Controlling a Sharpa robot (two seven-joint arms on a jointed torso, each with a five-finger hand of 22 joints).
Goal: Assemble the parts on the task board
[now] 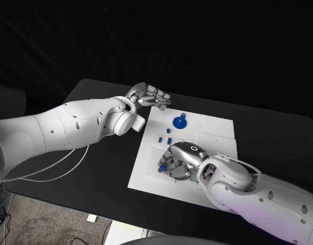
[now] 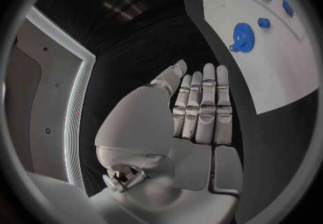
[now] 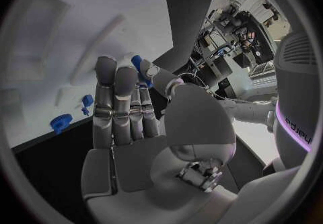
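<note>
Two silver hands work over a black worktop [image 1: 274, 127] that carries the white task board [image 1: 211, 133]. The left hand [image 1: 149, 97] hovers at the board's far left corner, its fingers [image 2: 205, 100] stretched straight and side by side, holding nothing. The right hand [image 1: 180, 162] is held above the near part of the board; its thumb and fingers [image 3: 116, 86] pinch a small blue part [image 3: 138, 65]. A blue gear [image 1: 179, 122] lies flat on the far half of the board, well apart from both hands. Several small blue pieces [image 1: 168, 139] sit on the board between the gear and the right hand, just beside that hand.
</note>
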